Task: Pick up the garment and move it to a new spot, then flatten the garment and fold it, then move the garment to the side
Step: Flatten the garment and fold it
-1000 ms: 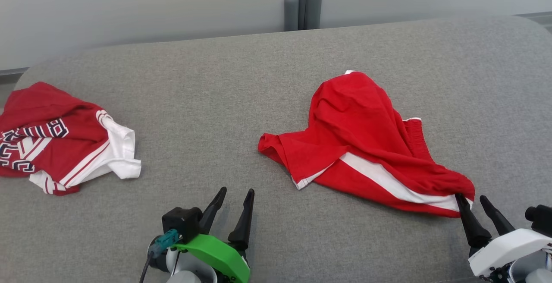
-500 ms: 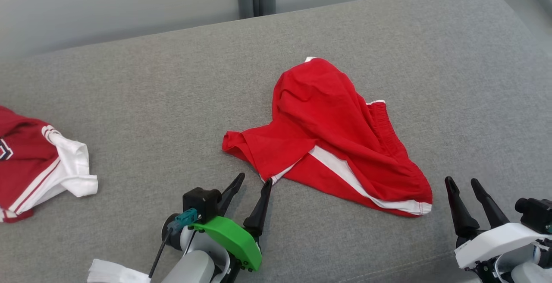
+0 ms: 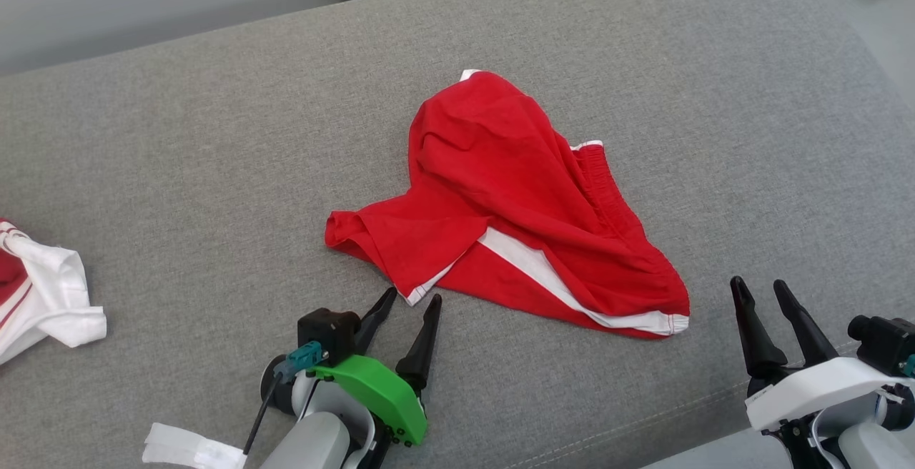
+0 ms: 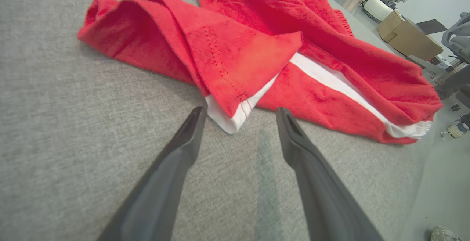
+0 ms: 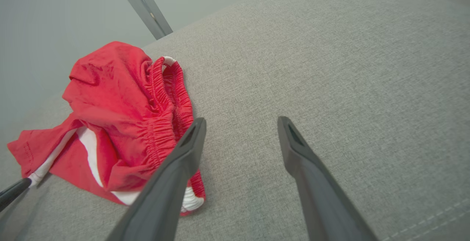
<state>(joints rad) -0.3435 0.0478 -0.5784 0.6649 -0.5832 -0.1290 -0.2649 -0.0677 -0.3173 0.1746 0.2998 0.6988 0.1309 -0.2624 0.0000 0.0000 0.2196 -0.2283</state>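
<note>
Nearest the robot, the left gripper [image 3: 413, 295] sits low over the grey fabric-covered tabletop [image 3: 214, 169], fingers spread wide and holding nothing. In the left wrist view a white-trimmed hem corner [image 4: 231, 121] of the garment lies right between its tips; whether the cloth touches the left finger I cannot tell. The right gripper [image 3: 758, 283] is equally wide open and empty, standing near the garment's near right corner but apart from it, with bare tabletop between its fingers. The garment [image 3: 500, 197], a pair of red shorts, lies crumpled in the middle of the tabletop, ahead of and between both grippers. Its elastic waistband [image 3: 607, 197] faces the robot's right, and the leg ends point left and toward the robot. As far as the crumpling allows a reading, its long axis runs diagonally from the far tip down to the near right corner. The main risk seems to be the folded-over flap at the left gripper. Closing there may catch only the top layer, so the rest peels open or drags instead of lifting. A low pinch could also snag the tabletop's cover. Lifting from one corner alone would likely leave the shorts hanging twisted. Well apart at the left edge lies another red-and-white garment [image 3: 43, 297].
</note>
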